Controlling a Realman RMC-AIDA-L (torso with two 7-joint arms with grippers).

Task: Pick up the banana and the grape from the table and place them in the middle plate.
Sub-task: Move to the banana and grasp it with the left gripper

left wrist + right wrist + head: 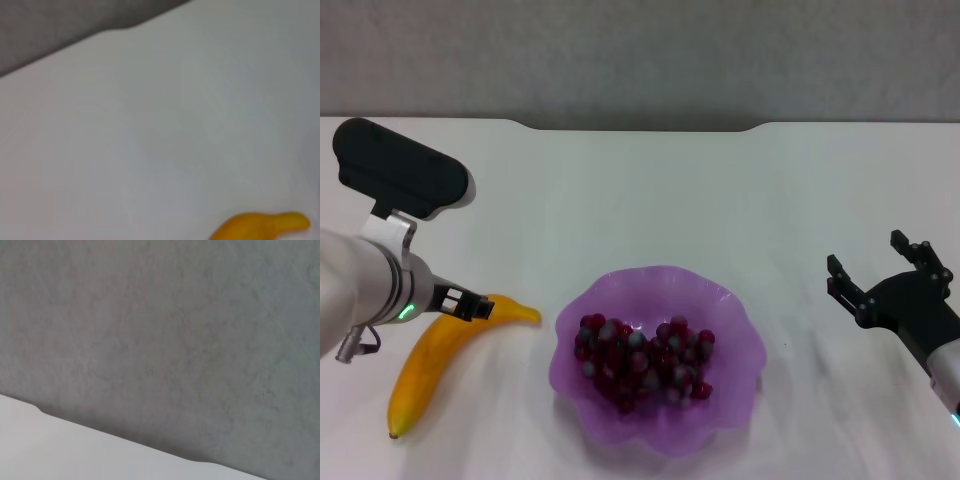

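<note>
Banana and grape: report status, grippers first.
Left gripper at the banana, grip unconfirmed. Right gripper open, empty, over the table. Grape in the middle plate; banana on the table. Path unobstructed.

One banana point(430, 368), one grape point(642, 364) bunch, one middle plate point(734, 318), two grippers.
</note>
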